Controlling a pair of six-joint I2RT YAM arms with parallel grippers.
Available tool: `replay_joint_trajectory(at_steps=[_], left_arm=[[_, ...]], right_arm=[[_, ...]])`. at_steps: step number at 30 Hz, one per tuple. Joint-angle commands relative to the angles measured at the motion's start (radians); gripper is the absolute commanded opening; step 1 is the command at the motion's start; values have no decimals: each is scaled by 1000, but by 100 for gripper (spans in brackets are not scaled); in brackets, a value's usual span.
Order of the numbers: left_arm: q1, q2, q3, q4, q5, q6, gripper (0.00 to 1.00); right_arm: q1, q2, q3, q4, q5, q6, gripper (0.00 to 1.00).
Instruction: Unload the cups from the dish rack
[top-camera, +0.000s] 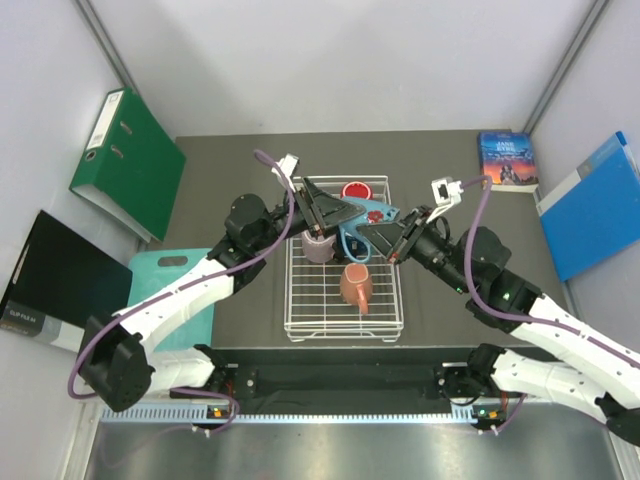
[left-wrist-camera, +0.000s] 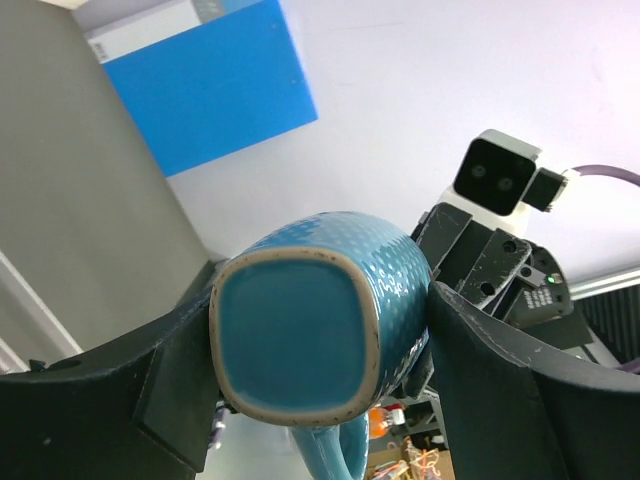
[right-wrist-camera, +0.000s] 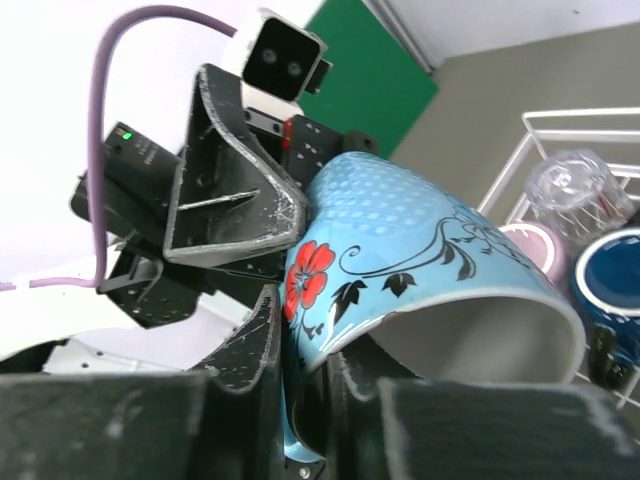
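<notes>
— Where do we find the light blue mug (right-wrist-camera: 420, 240)?

— Over the far end of the dish rack (top-camera: 315, 297), tipped on its side and caught between both arms.

— How do the jaws stand?

— We see the left gripper (top-camera: 338, 213) closed on the mug's body, one finger on each side, with the base facing its wrist camera. The right gripper (top-camera: 375, 235) is pinched almost together on the mug's rim, just under the red flower.

— And the other cups?

— All in the rack. We count a red mug (top-camera: 357, 190) at its far edge, a mauve-pink mug (top-camera: 317, 245) on its left side and a salmon-orange mug (top-camera: 355, 287) lying over near its middle. A clear glass tumbler (right-wrist-camera: 580, 185) shows only from the right wrist, and a dark blue mug (right-wrist-camera: 615, 275) shows partly from the top too.
</notes>
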Motion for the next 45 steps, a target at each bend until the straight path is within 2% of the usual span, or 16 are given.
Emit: replay_joint_trajectory(at_steps=[1,3,4,6,7,8,16,20,23,25,26,27,30,32,35,45], left_arm=[[-12,-23,36,47,20,70,1],[-10,-23,47,2,12,108,18],[-10,-23,59,-10,9,121,41],[-7,-24,68,-33,-15,144,67],[-3,-23,86,-51,-22,151,92],[2,-16,97,-71,-31,156,98],[63,-4,139,-276,-172,165,99],[83,-30,172,-504,-376,200,99],[83,-24,211,-678,-482,237,99],[85,-1,273,-781,-503,245,99],[82,29,298,-883,-532,254,99],[83,45,322,-932,-540,266,99],[80,79,378,-1064,-592,302,99],[82,73,375,-1085,-627,323,99],[80,65,373,-1122,-649,372,99],[82,8,285,-1194,-730,437,99]], right_arm=[[-16,8,28,2,46,-58,0],[-16,-2,28,-18,65,-61,0],[-18,-15,29,-21,74,-64,0],[-18,-30,41,-73,103,-76,0],[-18,-45,48,-88,114,-84,0],[-18,-51,63,-106,135,-87,0],[-20,-114,156,-335,334,-127,0],[-32,-16,367,-708,741,-114,0],[-145,89,460,-814,865,-166,0],[-309,158,495,-821,763,-197,0],[-493,181,502,-818,593,-209,0],[-559,204,503,-818,536,-203,0],[-622,318,514,-823,544,-170,0],[-750,413,523,-818,380,-127,0],[-834,546,561,-786,315,-123,0],[-998,857,732,-776,303,-93,0]])
